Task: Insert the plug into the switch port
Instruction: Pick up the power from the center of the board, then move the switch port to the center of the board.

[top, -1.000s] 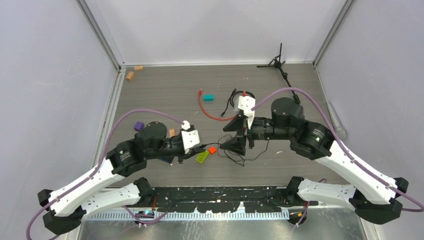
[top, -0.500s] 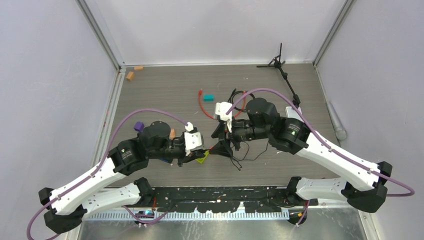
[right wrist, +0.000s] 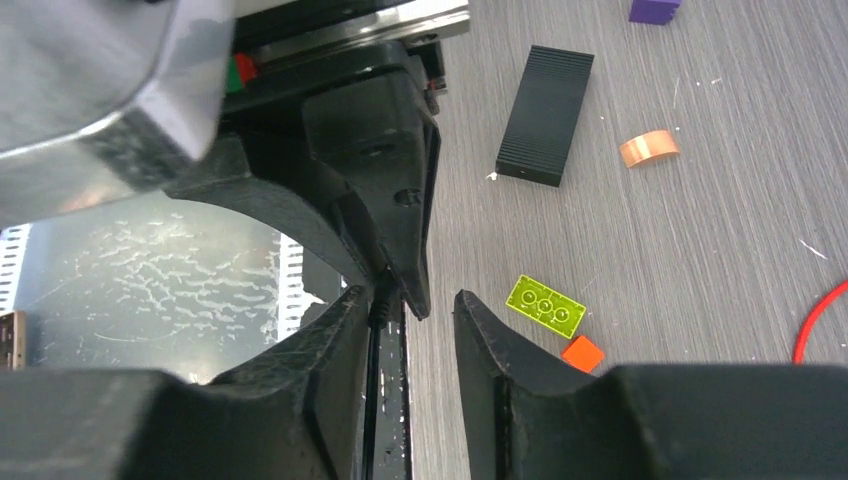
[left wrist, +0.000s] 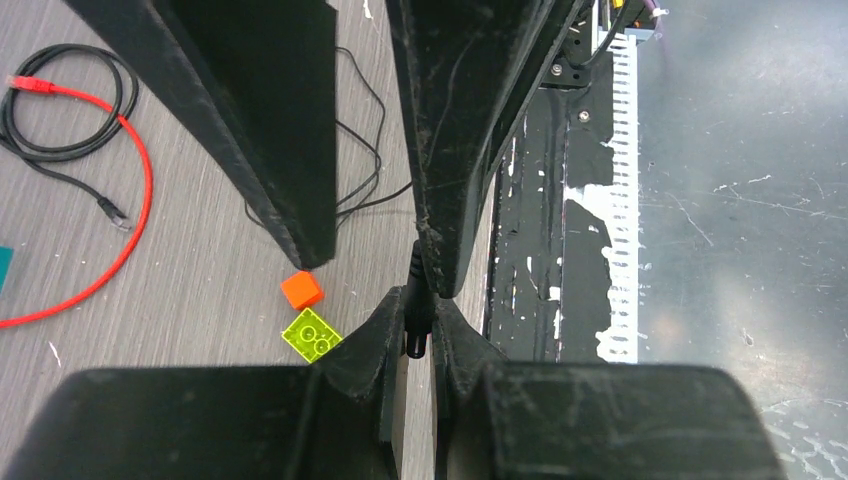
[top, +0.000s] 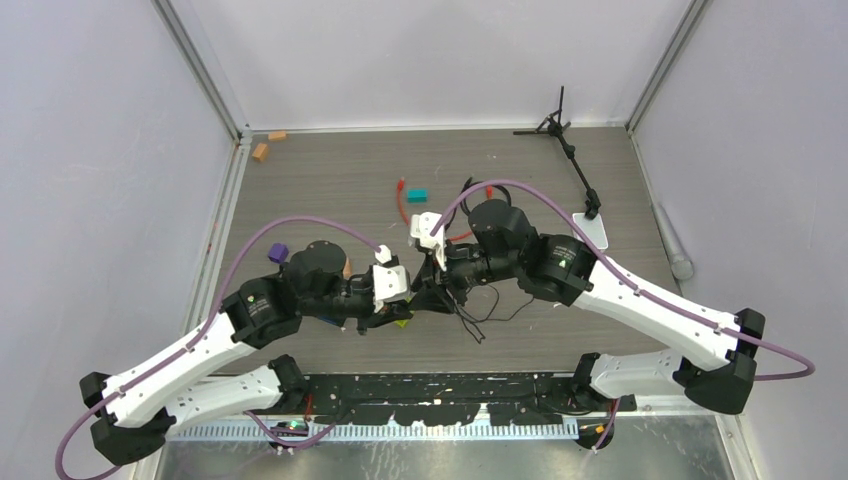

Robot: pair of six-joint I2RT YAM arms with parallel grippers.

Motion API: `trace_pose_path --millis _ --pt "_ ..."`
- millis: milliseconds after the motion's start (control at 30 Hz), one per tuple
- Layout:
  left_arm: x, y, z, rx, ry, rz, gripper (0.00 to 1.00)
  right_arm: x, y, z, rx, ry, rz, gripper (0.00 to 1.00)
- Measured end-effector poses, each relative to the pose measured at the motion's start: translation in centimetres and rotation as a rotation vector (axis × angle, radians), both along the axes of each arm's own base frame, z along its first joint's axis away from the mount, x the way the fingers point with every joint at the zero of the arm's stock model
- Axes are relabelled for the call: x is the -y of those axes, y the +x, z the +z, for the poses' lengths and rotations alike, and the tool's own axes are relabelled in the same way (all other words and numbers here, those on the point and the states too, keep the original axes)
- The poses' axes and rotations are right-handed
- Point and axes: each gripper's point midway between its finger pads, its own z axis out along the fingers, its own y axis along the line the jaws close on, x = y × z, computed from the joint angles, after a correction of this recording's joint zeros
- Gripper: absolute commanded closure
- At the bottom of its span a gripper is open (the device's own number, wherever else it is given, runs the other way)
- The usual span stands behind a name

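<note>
The red-orange cable point(top: 408, 215) lies loose on the far table, one plug point(top: 402, 184) near the teal block, the other plug point(left wrist: 25, 83) beside a black wire coil point(left wrist: 60, 110). Neither gripper touches it. My left gripper point(left wrist: 418, 310) point(top: 405, 303) is shut on a small black barrel connector point(left wrist: 414, 335) of a thin black wire point(left wrist: 360, 190). My right gripper point(right wrist: 412, 300) point(top: 432, 290) faces it tip to tip. Its jaws stand apart around the left fingertip, with the black wire against its left finger point(right wrist: 330, 340). No switch port shows in any view.
A black ribbed box point(right wrist: 545, 115) lies near a purple block point(right wrist: 655, 10) and an orange arc point(right wrist: 648, 148). A lime brick point(left wrist: 312, 333) and orange cube point(left wrist: 301, 290) sit under the grippers. A pale flat box point(top: 590, 230) and black tripod point(top: 560, 135) are far right.
The right arm has swung left and forward until its gripper meets the left one, and its jaws have narrowed. The left gripper has kept hold of the black connector and barely moved.
</note>
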Motion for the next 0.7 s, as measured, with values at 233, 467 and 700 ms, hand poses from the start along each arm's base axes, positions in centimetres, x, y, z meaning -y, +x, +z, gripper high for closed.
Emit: trace_pose_path --millis 233,467,700 --pt "-0.06 0.01 -0.11 -0.002 0.005 0.001 1.0 -0.18 -0.26 -0.19 -0.001 -0.004 0.015 0.56" --pt "-0.07 0.06 -0.11 -0.001 0.005 0.004 1.0 -0.27 -0.24 -0.4 0.003 -0.009 0.023 0.69" --pt "-0.12 0.25 -0.14 0.003 0.008 0.013 0.97 -0.28 -0.73 -0.41 -0.003 -0.008 0.047 0.99"
